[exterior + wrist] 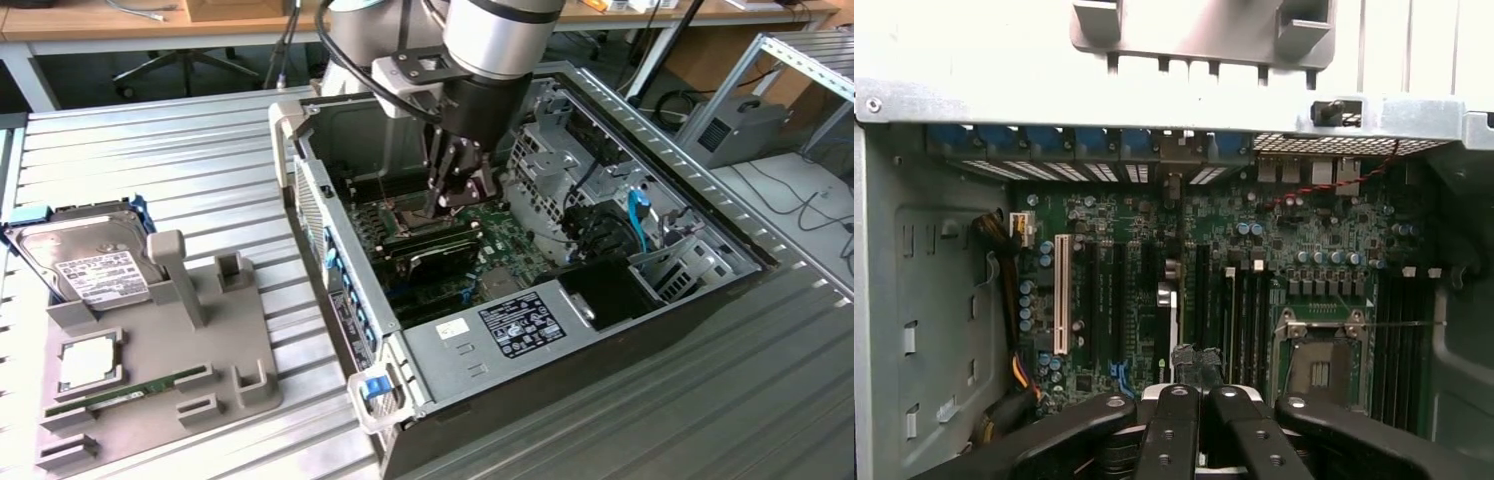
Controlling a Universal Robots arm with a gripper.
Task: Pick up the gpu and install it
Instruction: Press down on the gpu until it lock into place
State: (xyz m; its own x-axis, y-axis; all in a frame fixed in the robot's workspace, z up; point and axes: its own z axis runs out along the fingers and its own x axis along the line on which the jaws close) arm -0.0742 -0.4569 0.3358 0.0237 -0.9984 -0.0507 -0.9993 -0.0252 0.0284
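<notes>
We see the claw (454, 195) down inside the open computer case (441, 345), just above the green board (1144, 270); its fingers (1189, 365) are shut tight together. The gpu (430, 245) looks like the dark flat card lying in the case right under the claw; the claw does not have hold of it. On the tabletop (174, 150), a grey holder (234, 350) keeps 1 hard drive (80, 262) and 1 green stick (120, 398).
</notes>
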